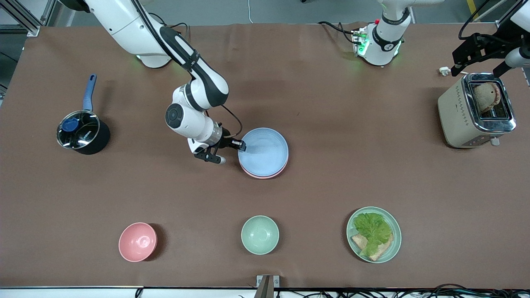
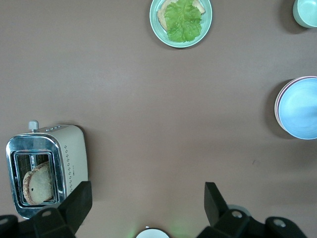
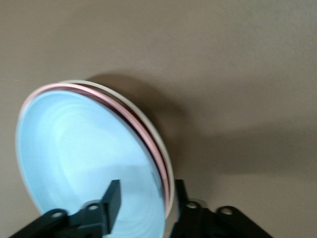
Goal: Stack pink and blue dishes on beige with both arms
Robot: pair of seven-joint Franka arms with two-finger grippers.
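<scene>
The light blue plate (image 1: 265, 151) lies on top of the pale pink plate (image 1: 261, 175) in a stack at the table's middle. In the right wrist view the beige plate (image 3: 169, 167) shows as a cream rim under the pink plate (image 3: 161, 166) and the blue plate (image 3: 84, 153). My right gripper (image 1: 239, 145) (image 3: 146, 188) is open at the stack's rim on the right arm's side, one finger over the blue plate and the other outside the rim. My left gripper (image 1: 476, 49) (image 2: 147, 191) waits open and empty, high over the table beside the toaster.
A beige-and-chrome toaster (image 1: 463, 120) holding bread stands at the left arm's end. A black pot with a blue handle (image 1: 83, 132) stands at the right arm's end. A pink bowl (image 1: 138, 242), a green bowl (image 1: 260, 234) and a mint plate (image 1: 396, 231) with lettuce and bread line the edge nearest the camera.
</scene>
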